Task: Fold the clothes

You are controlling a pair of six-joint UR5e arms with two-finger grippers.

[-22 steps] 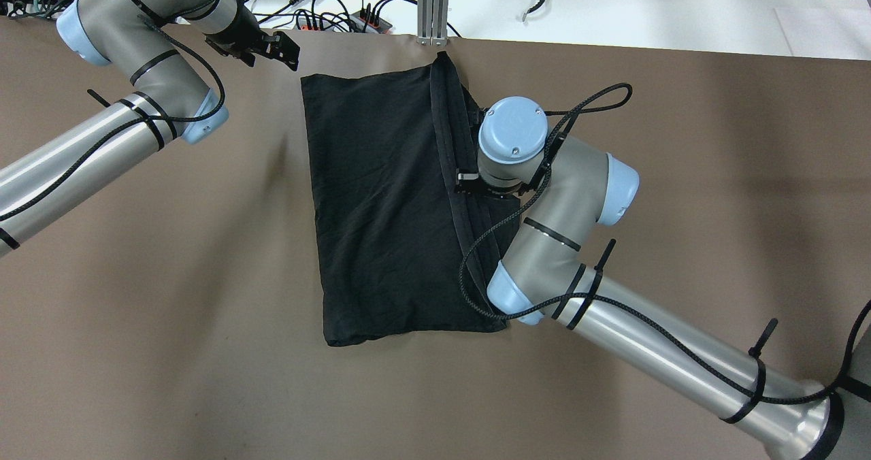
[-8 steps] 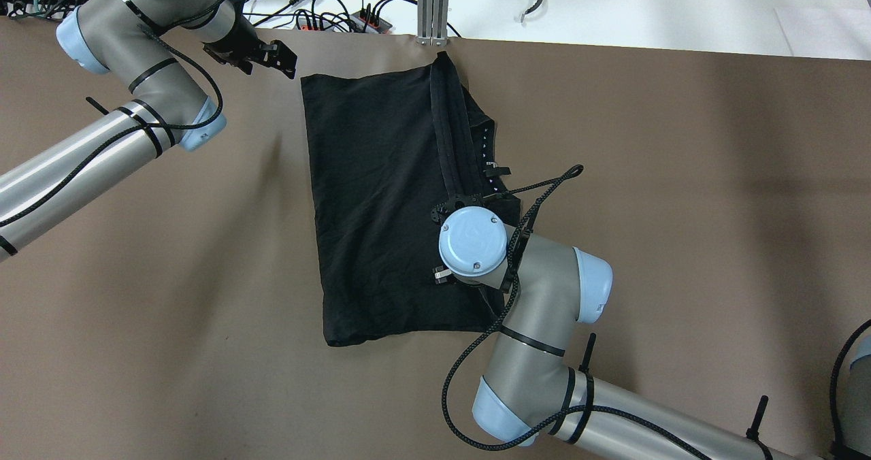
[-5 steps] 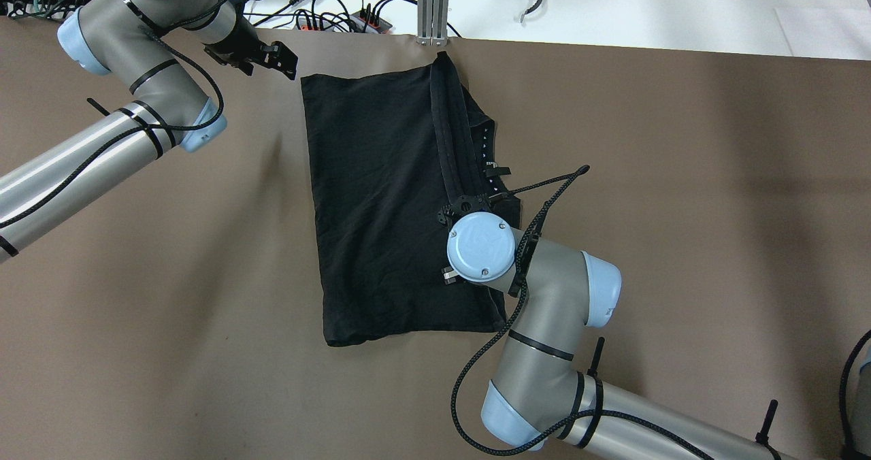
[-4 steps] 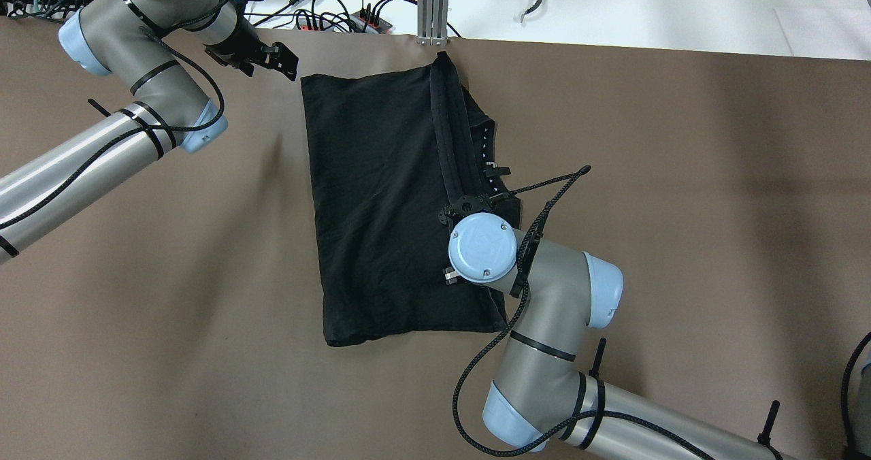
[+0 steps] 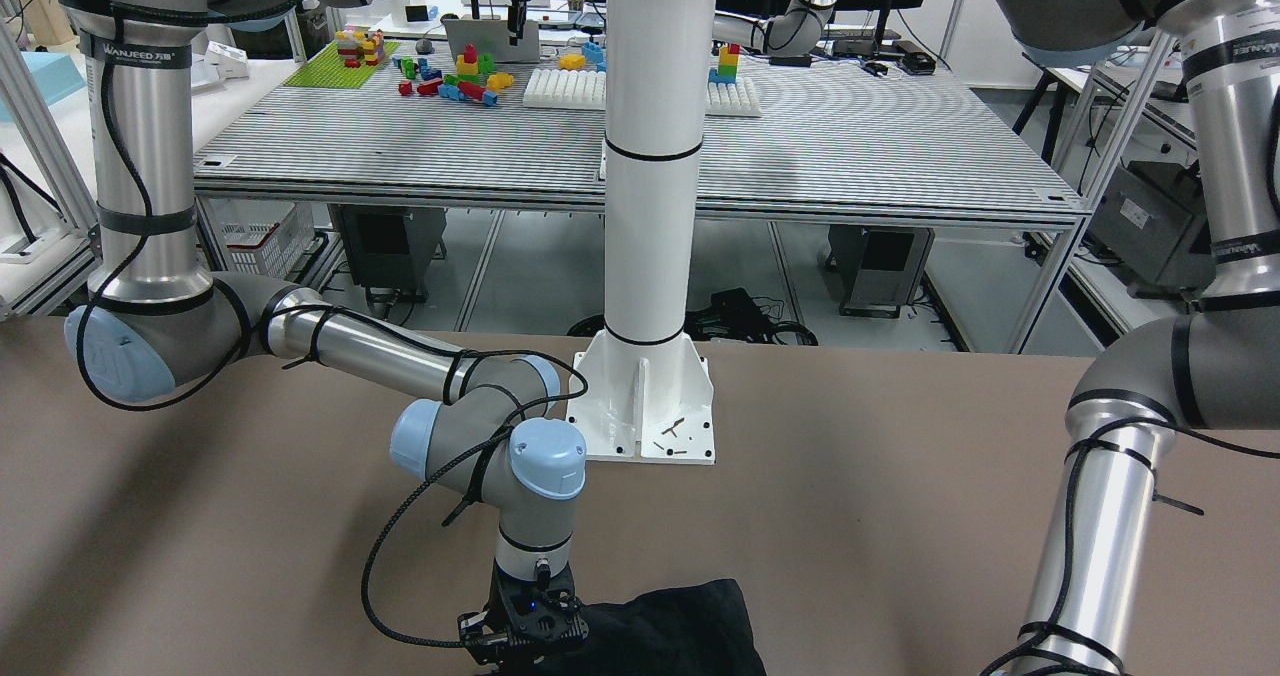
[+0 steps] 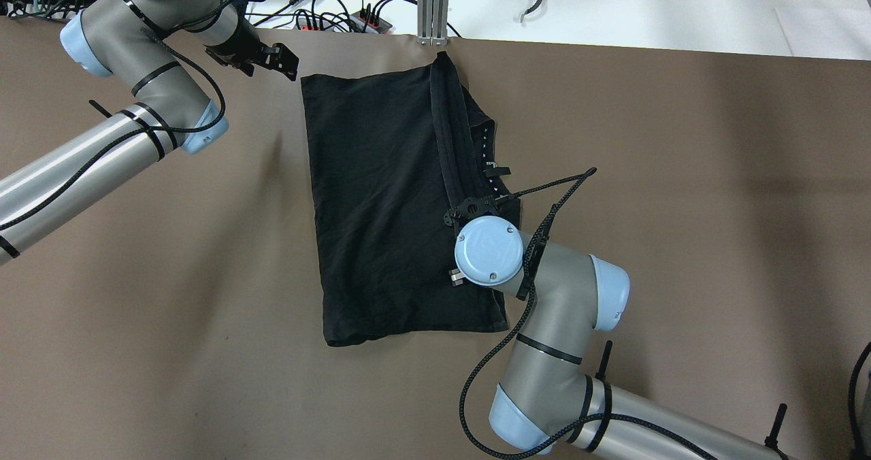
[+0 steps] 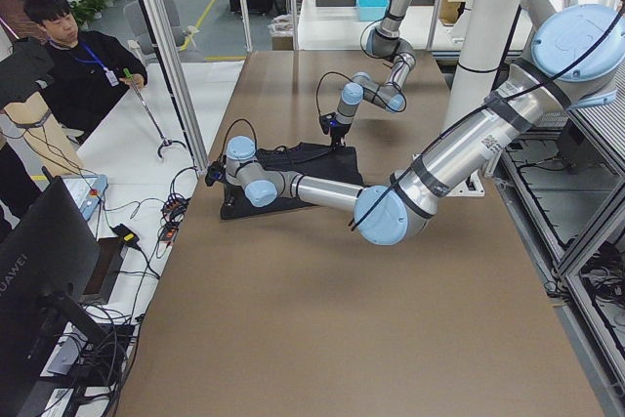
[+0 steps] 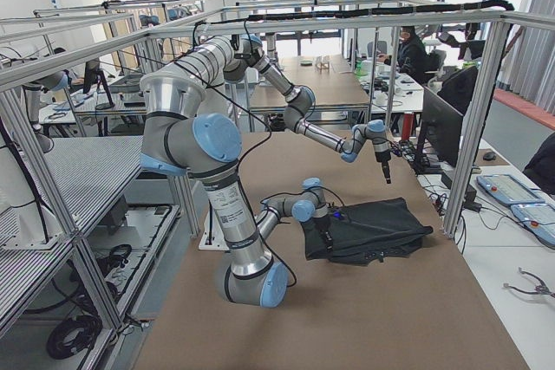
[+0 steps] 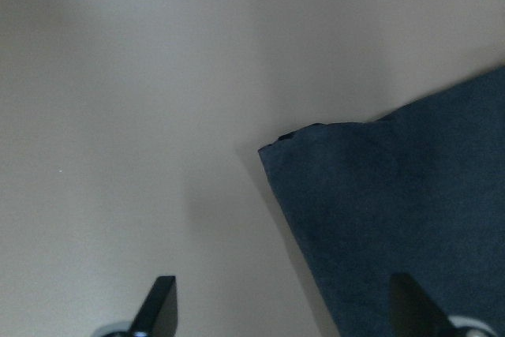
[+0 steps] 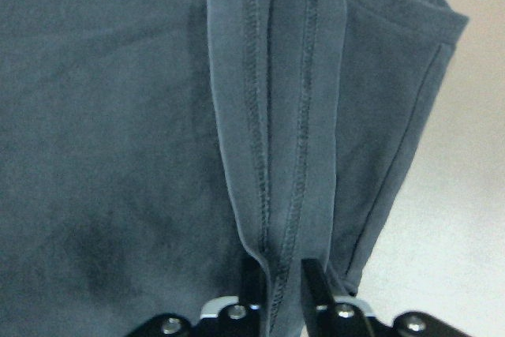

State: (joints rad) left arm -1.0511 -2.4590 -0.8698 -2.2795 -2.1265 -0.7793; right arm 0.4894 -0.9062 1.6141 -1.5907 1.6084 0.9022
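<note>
The black clothes (image 6: 381, 201) lie flat mid-table, with a folded hem strip (image 10: 276, 116) running down the right side. My right gripper (image 10: 280, 286) is closing on that hem strip near the cloth's near right part; in the overhead view the wrist hides its fingers. The front-facing view shows it pressed down on the clothes (image 5: 690, 621). My left gripper (image 9: 280, 309) is open, its fingers (image 9: 158, 305) spread wide. It hovers just off the far left corner (image 9: 276, 144) of the cloth, holding nothing, and appears in the overhead view as the left gripper (image 6: 279, 60).
A white pole with its base plate (image 5: 645, 411) stands on the robot's side of the brown table (image 6: 680, 174). Cables and power strips (image 6: 326, 11) lie past the far edge. A seated person (image 7: 68, 56) is beyond the table's far side.
My right gripper has slid along the hem strip from the cloth's middle toward its near edge, drifting slightly right in the last second. The left arm has barely moved.
</note>
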